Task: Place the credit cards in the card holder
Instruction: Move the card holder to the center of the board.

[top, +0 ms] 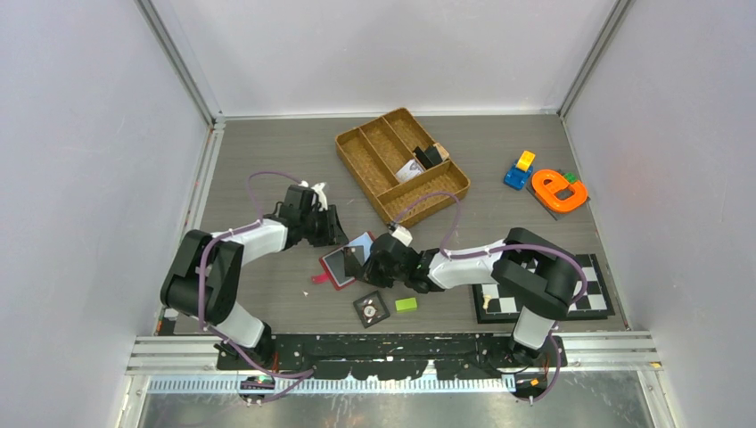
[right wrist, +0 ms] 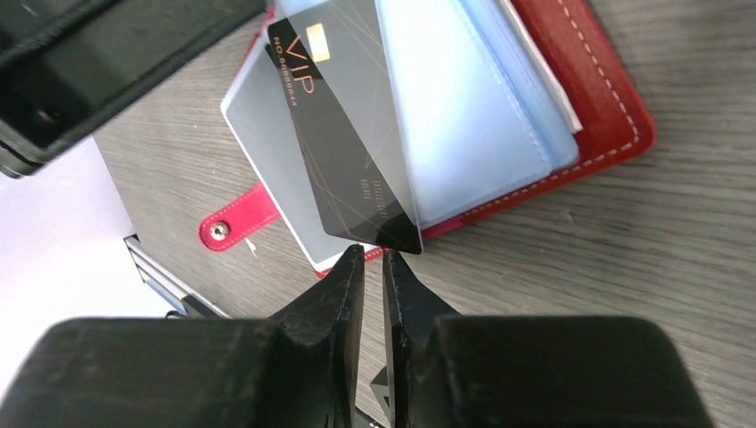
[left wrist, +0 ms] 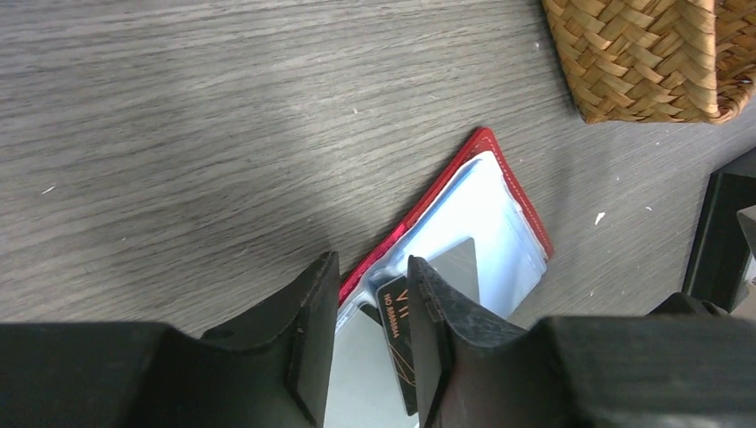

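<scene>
The red card holder (top: 341, 266) lies open on the table, its clear blue-grey sleeves (right wrist: 464, 98) fanned out and its closing tab (right wrist: 236, 221) pointing left. A black VIP credit card (right wrist: 348, 152) sits partly inside a clear sleeve, one corner sticking out over the holder's edge. My right gripper (right wrist: 373, 254) is shut and empty, its tips just short of that corner. My left gripper (left wrist: 373, 267) is open and hangs over the holder (left wrist: 495, 223), with the black card (left wrist: 397, 330) showing between its fingers. I cannot tell whether the pale grey sheet (right wrist: 267, 134) under the card is a card or a sleeve.
A woven brown divided tray (top: 401, 165) stands behind the holder and shows in the left wrist view (left wrist: 642, 53). A black tile with a dial (top: 371, 308) and a green block (top: 406, 305) lie in front. A chessboard (top: 544, 290) is at the right, with toys (top: 559, 191) at the far right.
</scene>
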